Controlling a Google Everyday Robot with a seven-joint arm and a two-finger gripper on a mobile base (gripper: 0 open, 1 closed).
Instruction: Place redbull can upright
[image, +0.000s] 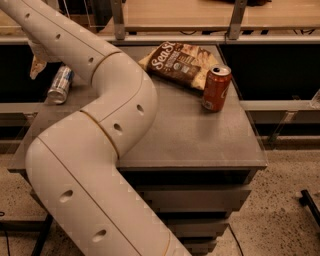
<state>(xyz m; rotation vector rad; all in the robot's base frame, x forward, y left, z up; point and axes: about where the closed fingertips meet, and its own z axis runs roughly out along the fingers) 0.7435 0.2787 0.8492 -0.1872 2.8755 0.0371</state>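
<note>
The redbull can (60, 84), slim and silver with blue panels, lies on its side near the left edge of the grey table (190, 135). My gripper (37, 63) hangs just above and to the left of the can, partly hidden behind my cream arm (100, 130). The arm sweeps from the bottom of the view up to the top left. I cannot tell whether the gripper touches the can.
An orange-red soda can (216, 88) stands upright at the table's right side. A brown chip bag (182, 64) lies flat at the back middle. A wooden shelf with metal posts (200, 15) runs behind the table.
</note>
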